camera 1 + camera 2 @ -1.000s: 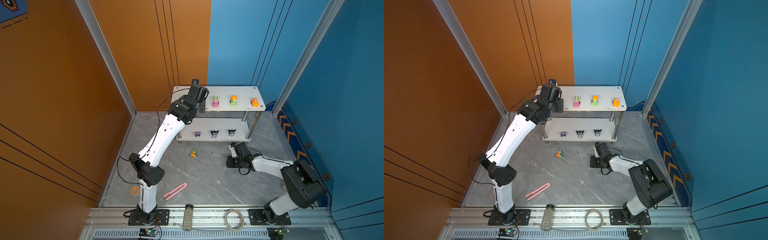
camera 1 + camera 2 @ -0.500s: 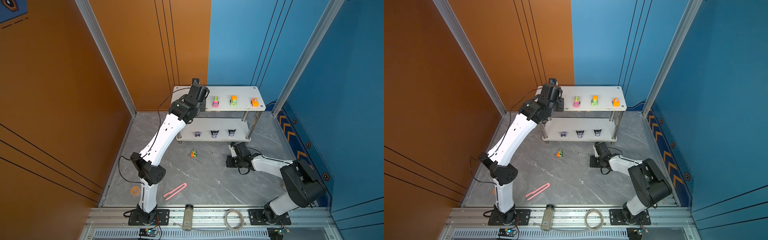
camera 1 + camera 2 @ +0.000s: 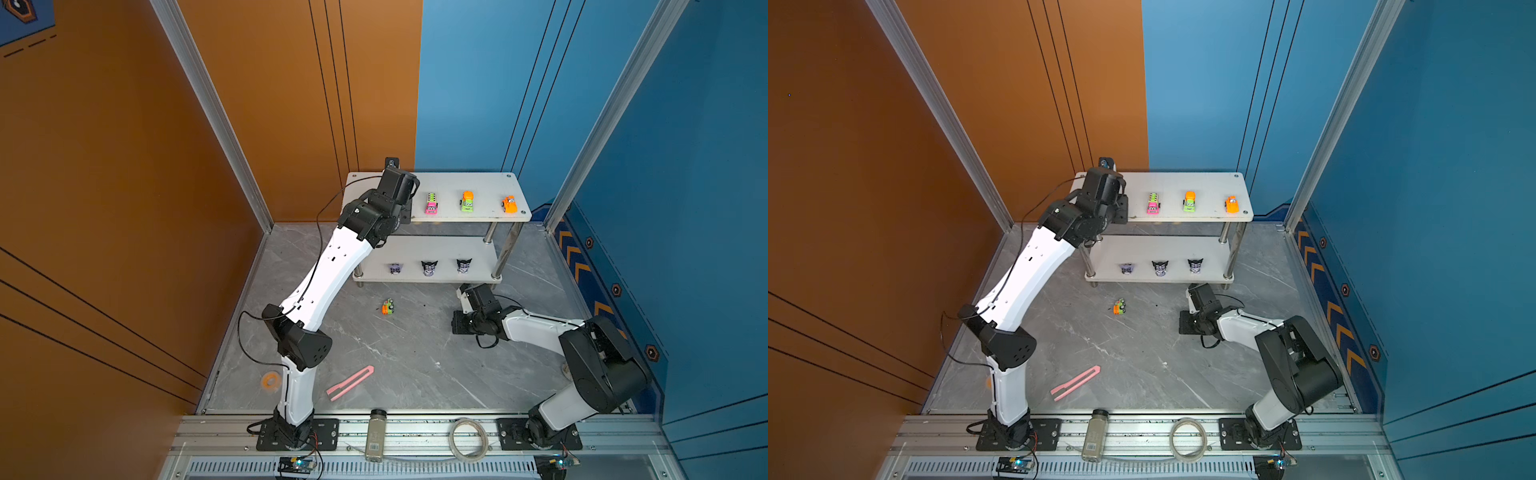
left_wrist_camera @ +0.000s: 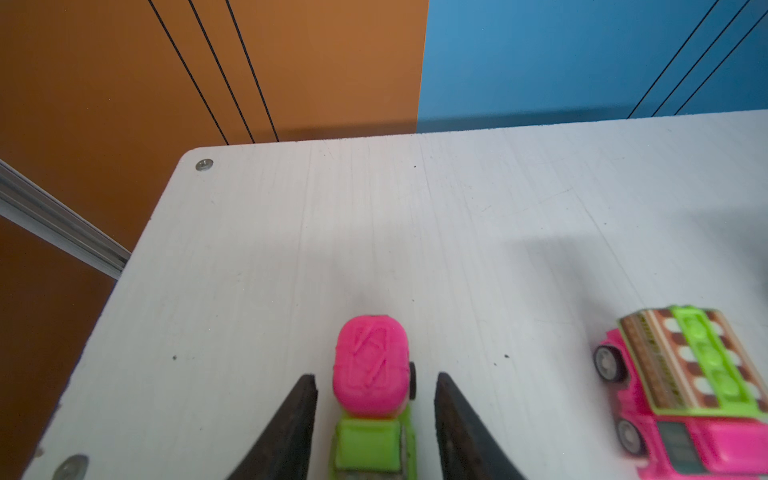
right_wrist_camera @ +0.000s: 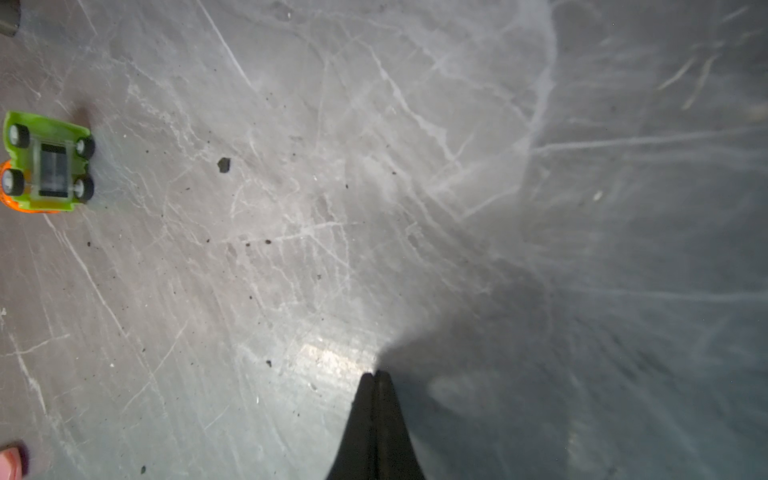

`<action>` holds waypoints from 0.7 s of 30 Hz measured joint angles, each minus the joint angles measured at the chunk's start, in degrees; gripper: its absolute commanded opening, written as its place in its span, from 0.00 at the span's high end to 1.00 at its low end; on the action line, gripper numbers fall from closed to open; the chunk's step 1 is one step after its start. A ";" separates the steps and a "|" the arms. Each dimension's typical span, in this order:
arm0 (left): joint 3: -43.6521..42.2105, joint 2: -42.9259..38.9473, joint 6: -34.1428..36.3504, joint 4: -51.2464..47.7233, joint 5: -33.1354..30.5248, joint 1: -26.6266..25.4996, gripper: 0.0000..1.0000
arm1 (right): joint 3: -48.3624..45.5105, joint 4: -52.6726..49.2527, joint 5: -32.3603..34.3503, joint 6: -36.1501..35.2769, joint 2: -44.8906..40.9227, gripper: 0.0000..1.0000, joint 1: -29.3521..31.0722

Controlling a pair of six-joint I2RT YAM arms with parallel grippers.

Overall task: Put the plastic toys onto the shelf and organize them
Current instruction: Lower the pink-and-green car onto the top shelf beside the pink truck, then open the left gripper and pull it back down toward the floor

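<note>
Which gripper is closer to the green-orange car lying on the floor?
Right. The right gripper is low over the floor, near the green-orange car. The left gripper is up at the shelf top tier, astride a pink-and-green car.

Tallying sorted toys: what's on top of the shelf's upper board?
Both top views show a striped pink car, a green-and-orange car, an orange car. The left wrist view adds a pink-topped green car between the open left gripper's jaws; the left arm covers it from above.
</note>
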 measured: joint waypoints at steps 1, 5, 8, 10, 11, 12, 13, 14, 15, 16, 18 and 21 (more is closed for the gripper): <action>0.00 0.00 0.02 -0.02 -0.02 -0.02 0.49 | 0.00 -0.02 0.00 0.00 0.00 1.00 0.04; 0.00 -0.22 0.28 -0.02 -0.04 -0.17 0.47 | 0.00 0.00 0.02 0.00 0.00 1.00 0.09; -1.11 -1.86 0.79 -0.02 -0.52 -0.79 0.46 | 0.00 0.00 0.02 0.00 0.00 1.00 0.11; -4.04 -4.81 1.09 0.00 -0.94 -1.44 0.46 | 0.00 0.00 0.02 0.00 0.00 1.00 0.11; -6.19 -6.88 1.20 -0.04 -1.20 -1.79 0.46 | 0.00 0.00 0.02 0.00 0.00 1.00 0.11; -8.33 -8.98 1.29 -0.02 -1.55 -2.14 0.46 | 0.00 -0.02 0.02 0.00 0.00 1.00 0.11; -11.26 -11.72 1.49 0.39 -1.97 -2.62 0.46 | 0.00 0.00 0.02 0.00 0.00 1.00 0.11; -14.82 -14.91 1.81 1.11 -2.38 -3.15 0.46 | 0.02 0.00 0.02 0.02 0.00 1.00 0.11; -18.05 -17.64 1.99 1.92 -2.67 -3.56 0.46 | 0.02 0.00 0.02 0.02 0.00 1.00 0.15; -22.73 -21.51 2.47 3.41 -3.17 -4.31 0.46 | 0.02 0.00 0.02 0.02 0.00 1.00 0.20; -30.84 -28.15 3.10 6.29 -4.17 -5.79 0.46 | 0.02 0.02 0.02 0.02 0.00 1.00 0.22; -43.15 -38.07 4.31 10.40 -5.86 -8.66 0.47 | 0.02 0.04 0.02 0.02 0.02 1.00 0.33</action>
